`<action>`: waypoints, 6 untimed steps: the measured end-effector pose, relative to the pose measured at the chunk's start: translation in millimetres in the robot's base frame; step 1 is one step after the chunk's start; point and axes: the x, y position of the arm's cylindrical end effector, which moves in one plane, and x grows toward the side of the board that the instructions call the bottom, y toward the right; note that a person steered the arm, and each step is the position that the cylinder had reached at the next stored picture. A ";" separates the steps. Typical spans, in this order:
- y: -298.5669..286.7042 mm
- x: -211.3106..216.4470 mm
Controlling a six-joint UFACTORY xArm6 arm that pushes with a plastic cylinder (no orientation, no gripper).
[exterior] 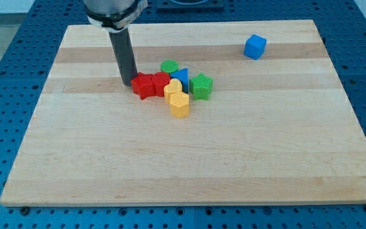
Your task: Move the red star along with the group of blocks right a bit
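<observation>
My tip (128, 83) rests on the board just left of the red star (143, 85), touching or nearly touching it. The red star is the leftmost piece of a tight cluster. A second red block (161, 82) sits against its right side. A green round block (169, 66) lies at the cluster's top, a blue triangular block (182, 77) right of it, and a green star (201, 86) at the right end. Two yellow blocks (173, 89) (179, 104) sit at the cluster's bottom. The rod (122, 54) rises from the tip toward the view's top.
A lone blue cube (255, 46) sits near the view's top right on the wooden board (189, 165). Blue perforated table surface (5, 95) surrounds the board on all sides.
</observation>
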 end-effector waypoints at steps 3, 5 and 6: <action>18.6 27.3; 23.1 31.9; 23.1 41.9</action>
